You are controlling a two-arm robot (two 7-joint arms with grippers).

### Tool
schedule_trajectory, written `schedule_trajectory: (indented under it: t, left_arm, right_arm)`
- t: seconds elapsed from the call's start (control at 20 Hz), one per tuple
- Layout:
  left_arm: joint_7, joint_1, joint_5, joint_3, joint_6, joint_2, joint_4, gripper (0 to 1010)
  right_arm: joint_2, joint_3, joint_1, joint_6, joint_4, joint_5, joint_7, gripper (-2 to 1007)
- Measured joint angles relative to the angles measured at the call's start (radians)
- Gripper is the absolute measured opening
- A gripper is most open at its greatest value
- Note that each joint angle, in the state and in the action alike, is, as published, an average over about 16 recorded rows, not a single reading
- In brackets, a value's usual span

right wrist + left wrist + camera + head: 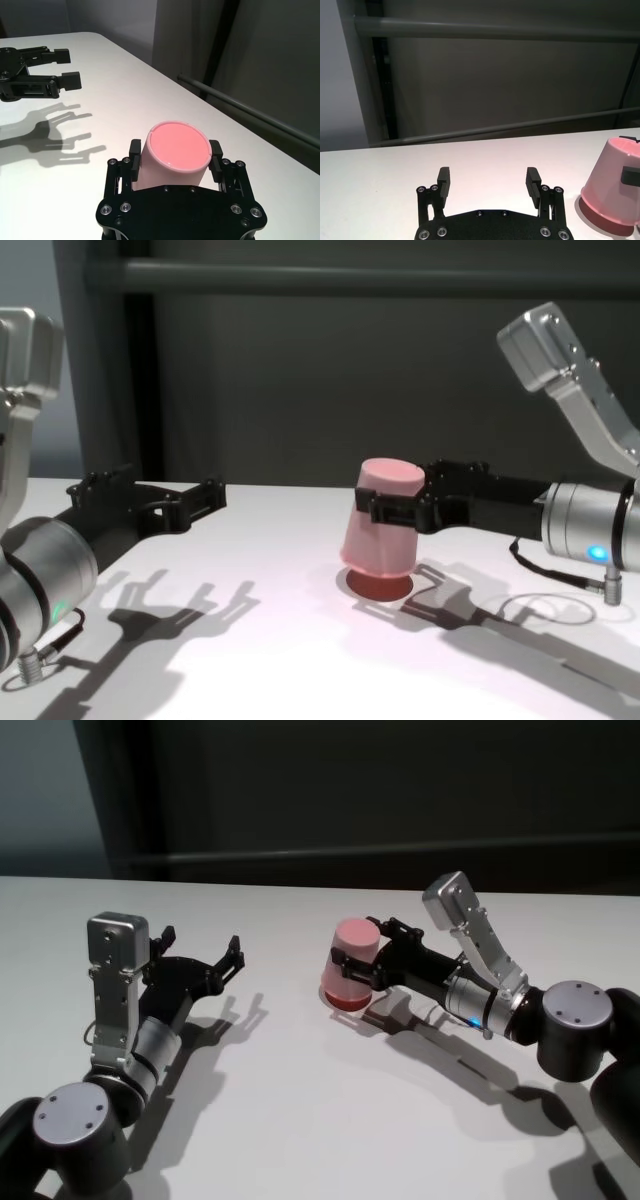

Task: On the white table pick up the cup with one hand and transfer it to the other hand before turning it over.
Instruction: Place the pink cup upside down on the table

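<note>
**Head view: pink cup gripped upside down by the blue-lit end effector**

The right end effector (362,963), the one with a blue light on its silver wrist, is closed on the cup (350,976), one finger pressing each side of the wall just below the closed base. The cup is inverted and slightly tilted. Its wide rim faces down, close over the white tabletop (300,1120); I cannot tell whether the rim touches it. The left end effector (200,958), green-lit, hangs well apart from the cup, fingers spread wide and holding nothing, pointing past it.

From where I stand, the cup looks light, stiff and smooth. The tapered plastic wall will probably be slippery, so a grip could slide towards the narrow end. The safest hold seems to be across the mid-wall, squeezing opposite sides squarely, with modest force so that the thin wall does not flex.
</note>
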Motion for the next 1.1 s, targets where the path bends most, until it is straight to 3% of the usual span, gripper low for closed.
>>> schedule_trajectory:
  t: [0.35,0.75,0.9,1.1]
  left_arm:
    - [0.0,0.0,0.0,0.0,0.0,0.0,0.0,1001]
    - [0.0,0.0,0.0,0.0,0.0,0.0,0.0,1001]
    - [0.0,0.0,0.0,0.0,0.0,0.0,0.0,1001]
    - [0.0,0.0,0.0,0.0,0.0,0.0,0.0,1001]
  right_arm:
    - [-0.019,-0.004,0.004,0.0,0.035,-0.018,0.021,810]
    - [-0.039,0.011,0.005,-0.013,0.054,-0.025,0.033,913]
    - [-0.048,0.024,0.004,-0.042,0.065,-0.025,0.035,953]
    - [-0.068,0.051,0.004,-0.121,0.095,-0.022,0.029,991]
